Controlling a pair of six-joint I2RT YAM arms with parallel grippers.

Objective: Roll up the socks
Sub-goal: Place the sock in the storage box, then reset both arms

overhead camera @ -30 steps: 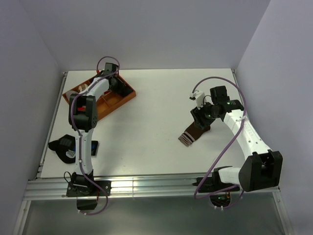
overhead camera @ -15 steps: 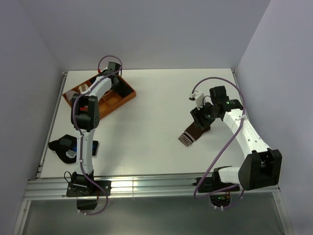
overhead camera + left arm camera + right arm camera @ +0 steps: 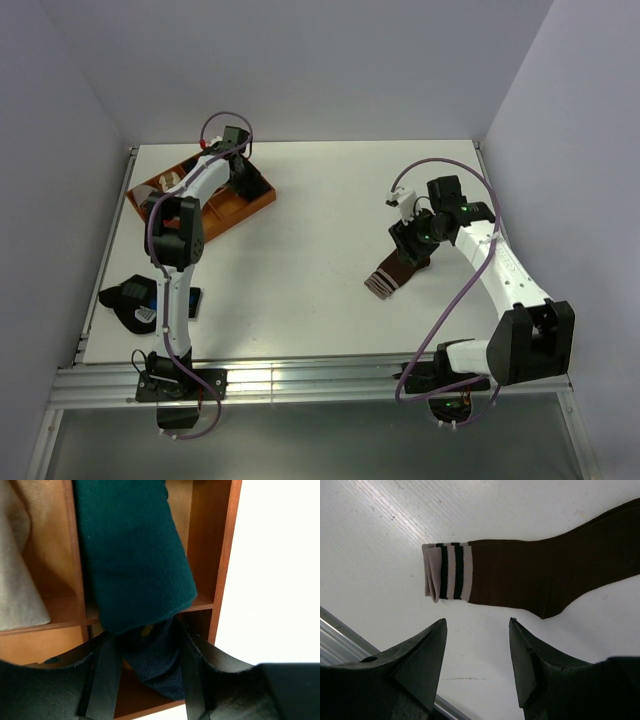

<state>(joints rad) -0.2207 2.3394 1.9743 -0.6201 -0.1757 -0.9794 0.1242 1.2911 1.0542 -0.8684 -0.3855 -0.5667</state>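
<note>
The brown sock (image 3: 393,276) lies flat on the white table, its pale-striped cuff (image 3: 447,572) toward the front. My right gripper (image 3: 407,256) hovers over it, open and empty; in the right wrist view the gripper (image 3: 477,622) has its tips just short of the sock (image 3: 545,575). A black cap lies at the front left, partly behind the left arm. My left gripper (image 3: 243,180) is down in the orange tray (image 3: 257,204); in the left wrist view the gripper (image 3: 147,632) is opening around a dark navy bundle (image 3: 152,655).
The divided orange tray (image 3: 225,555) holds a teal bundle (image 3: 130,550) just above the navy one and a beige bundle (image 3: 20,580) one compartment over. A metal rail (image 3: 320,380) runs along the table's front edge. Walls stand close on the left, back and right.
My left gripper has barely moved over the tray. The right arm and the brown sock have not moved.
</note>
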